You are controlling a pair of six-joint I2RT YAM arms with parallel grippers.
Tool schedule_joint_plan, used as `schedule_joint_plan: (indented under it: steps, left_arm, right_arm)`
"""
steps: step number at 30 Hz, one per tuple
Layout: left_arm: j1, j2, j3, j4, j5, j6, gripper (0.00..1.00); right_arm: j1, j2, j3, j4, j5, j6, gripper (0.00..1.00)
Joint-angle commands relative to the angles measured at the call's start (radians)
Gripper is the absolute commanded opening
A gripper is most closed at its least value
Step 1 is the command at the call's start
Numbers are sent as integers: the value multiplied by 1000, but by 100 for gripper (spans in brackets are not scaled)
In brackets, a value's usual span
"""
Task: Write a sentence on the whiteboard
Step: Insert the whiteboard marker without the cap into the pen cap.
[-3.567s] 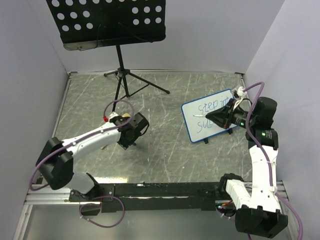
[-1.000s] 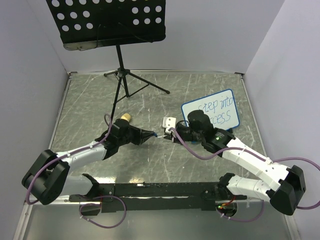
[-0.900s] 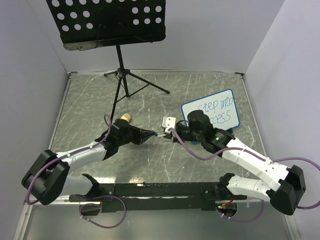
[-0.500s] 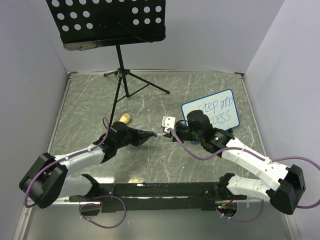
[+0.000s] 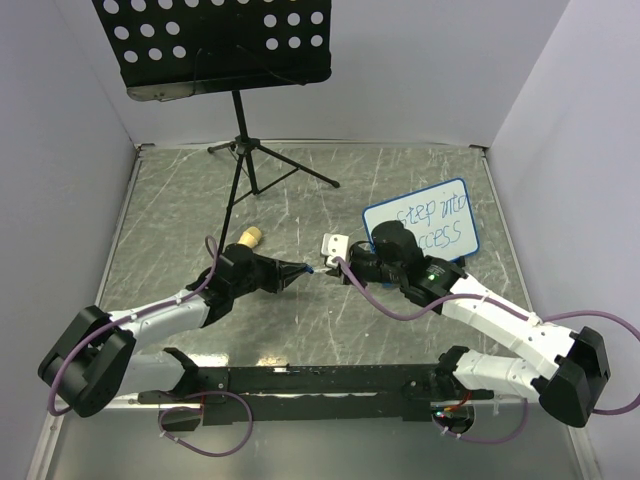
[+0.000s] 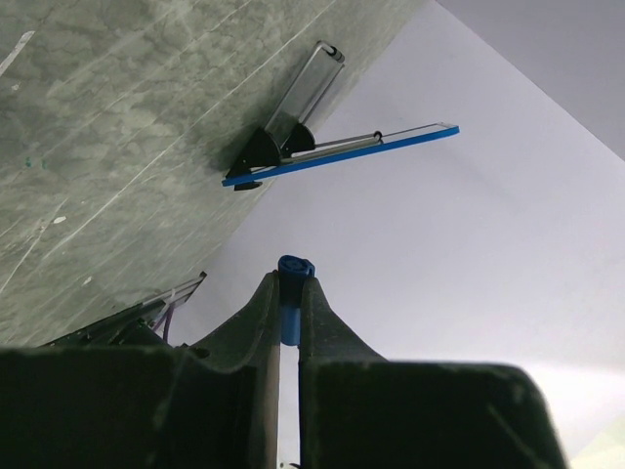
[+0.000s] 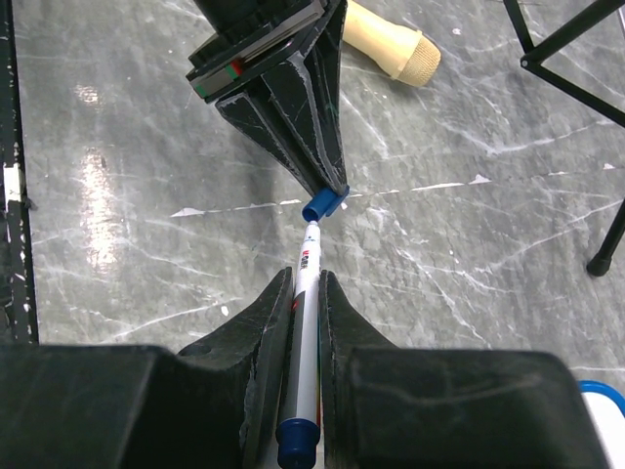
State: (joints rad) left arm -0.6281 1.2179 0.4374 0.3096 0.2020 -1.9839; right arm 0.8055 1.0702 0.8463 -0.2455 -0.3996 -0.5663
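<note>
The whiteboard (image 5: 452,205) stands tilted at the right, its near left part hidden by my right arm. The sentence (image 5: 440,222) shows as two dark blue lines, partly covered. In the left wrist view the whiteboard (image 6: 342,154) shows edge-on. My right gripper (image 7: 306,283) is shut on a white marker (image 7: 305,337). My left gripper (image 6: 290,278) is shut on the blue cap (image 6: 292,288). At mid-table the two grippers face each other, left gripper (image 5: 303,268) and right gripper (image 5: 336,268). The marker tip sits at the mouth of the cap (image 7: 325,203).
A black perforated music stand (image 5: 225,40) rises at the back, its tripod legs (image 5: 255,165) on the grey table. Its legs (image 7: 562,59) also cross the right wrist view. A beige cork-like piece (image 5: 250,236) lies by my left arm. Pale walls close in both sides.
Seconds ago my right gripper was at the whiteboard; it has since come to mid-table. Over the last second both grippers shifted slightly left, keeping the marker tip against the cap.
</note>
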Motion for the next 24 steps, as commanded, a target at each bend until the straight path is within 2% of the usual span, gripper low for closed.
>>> schedule_joint_plan:
  steps: [1,19,24]
  left_arm:
    - [-2,-18,17,66,17,-76,5]
    - [-10,-41,11,97,20,-110,4]
    - [-10,-55,0,169,20,-139,4]
  right_arm:
    - [11,10,34,41,7,5,0]
    - [31,33,20,120,64,2,0]
    - [52,27,-26,208,116,-15,0]
